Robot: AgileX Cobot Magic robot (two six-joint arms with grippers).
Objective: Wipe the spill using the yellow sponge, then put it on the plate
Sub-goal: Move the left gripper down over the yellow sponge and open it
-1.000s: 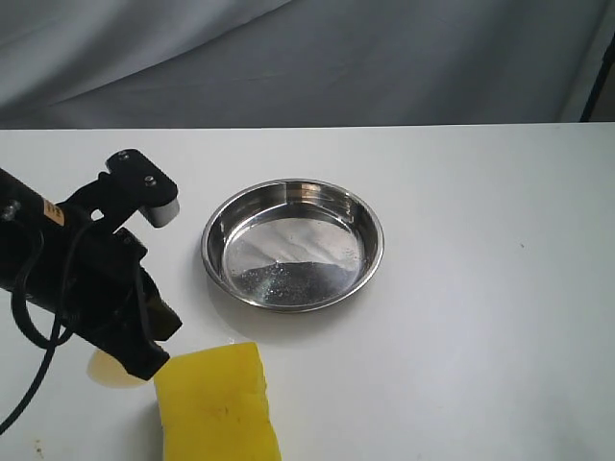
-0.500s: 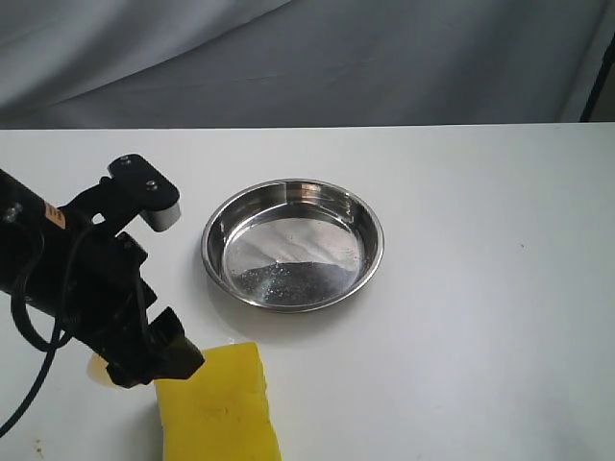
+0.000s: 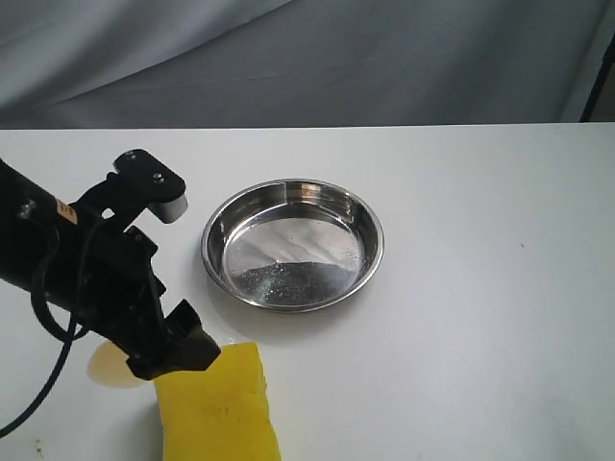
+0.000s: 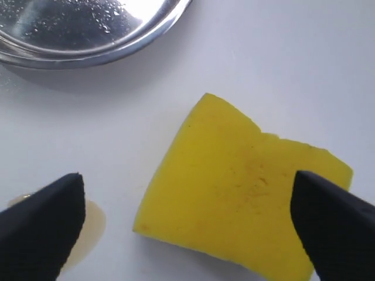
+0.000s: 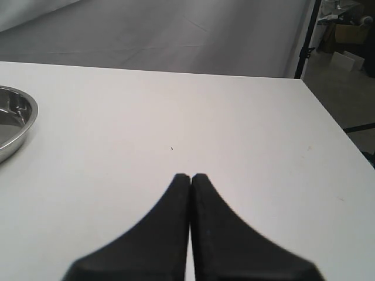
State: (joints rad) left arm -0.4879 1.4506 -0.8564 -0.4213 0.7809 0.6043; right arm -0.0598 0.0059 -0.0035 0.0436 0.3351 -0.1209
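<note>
The yellow sponge [image 3: 219, 408] lies flat at the table's front left, and in the left wrist view the yellow sponge [image 4: 246, 187] fills the space between my fingers. My left gripper [image 3: 187, 353] is open and low over the sponge's near-left corner; in its wrist view the left gripper [image 4: 187, 225] has one finger by the spill [image 4: 92, 229] and the other over the sponge's right edge. The tan spill [image 3: 108, 366] sits just left of the sponge, partly hidden by the arm. The steel plate [image 3: 298, 254] stands empty beyond them. My right gripper [image 5: 190, 178] is shut on nothing.
A grey cloth backdrop hangs behind the white table. In the right wrist view the plate's rim [image 5: 23, 120] shows at one side, and the table's edge [image 5: 328, 111] drops off toward a dark stand and the floor.
My left gripper has moved slightly right toward the sponge, now overlapping its near corner. More of the spill shows. Sponge and plate have not moved.
</note>
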